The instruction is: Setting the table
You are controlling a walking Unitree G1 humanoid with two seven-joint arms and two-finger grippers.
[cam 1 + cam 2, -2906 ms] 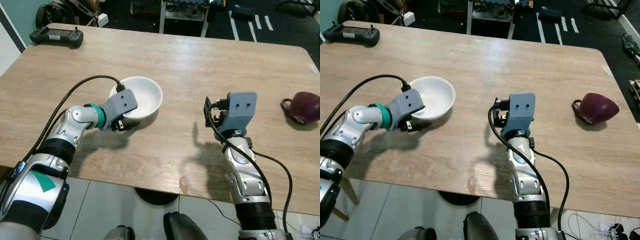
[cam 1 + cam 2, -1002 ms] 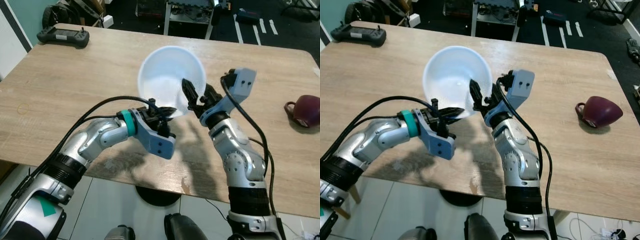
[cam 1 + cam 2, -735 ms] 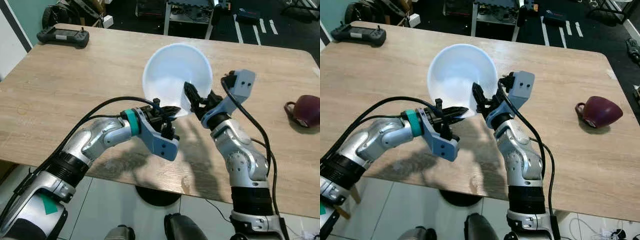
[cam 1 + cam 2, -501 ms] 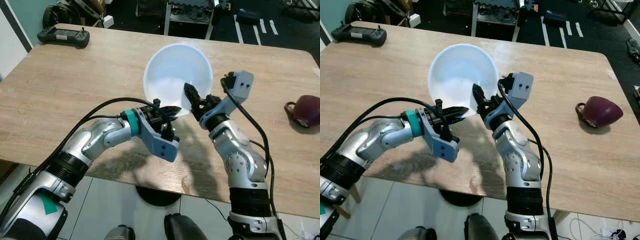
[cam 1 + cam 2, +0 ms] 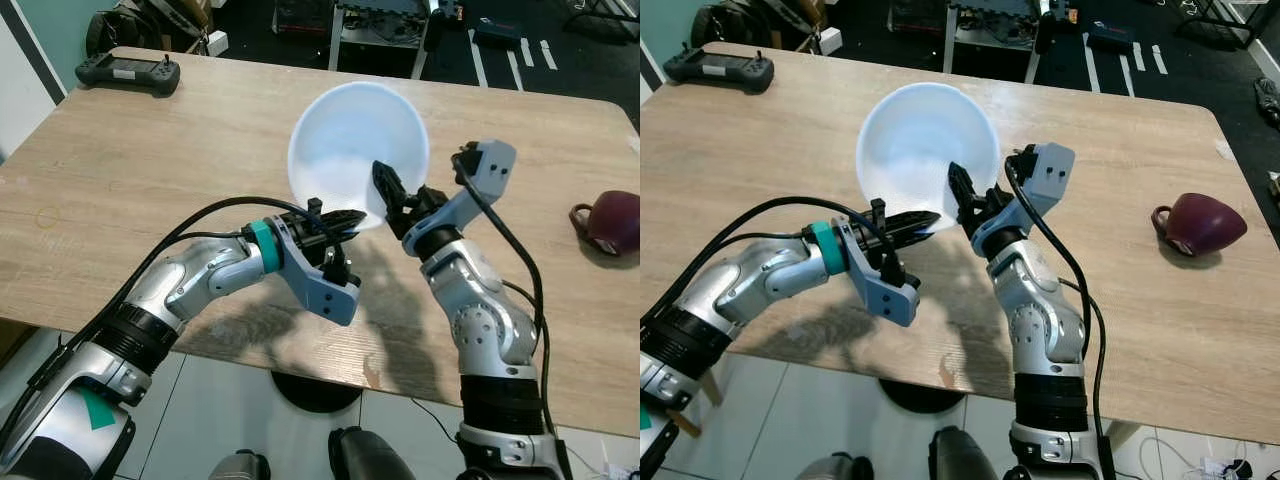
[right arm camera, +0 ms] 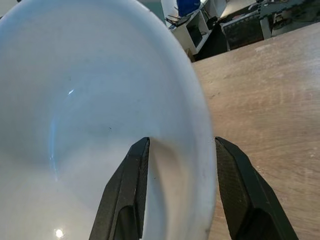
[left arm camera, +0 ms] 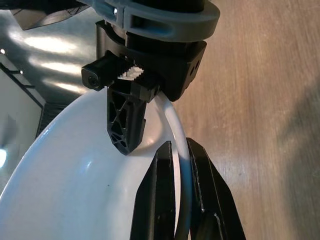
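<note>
Both end effectors meet at the white bowl (image 5: 357,150), held above the desk (image 5: 150,170): the left end effector (image 5: 345,219) is clamped on its rim, while the right end effector (image 6: 177,165) straddles the rim, parted. Judging by this, the bowl is mid-handover, with placing still to do, and the maroon mug (image 5: 612,221) lies unset.

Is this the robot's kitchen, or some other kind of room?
Probably a lab or workshop, not a real kitchen. A handheld controller lies on the wooden table, and metal equipment racks stand on a dark floor behind it. The white bowl and the maroon mug make it look like dining practice.
</note>
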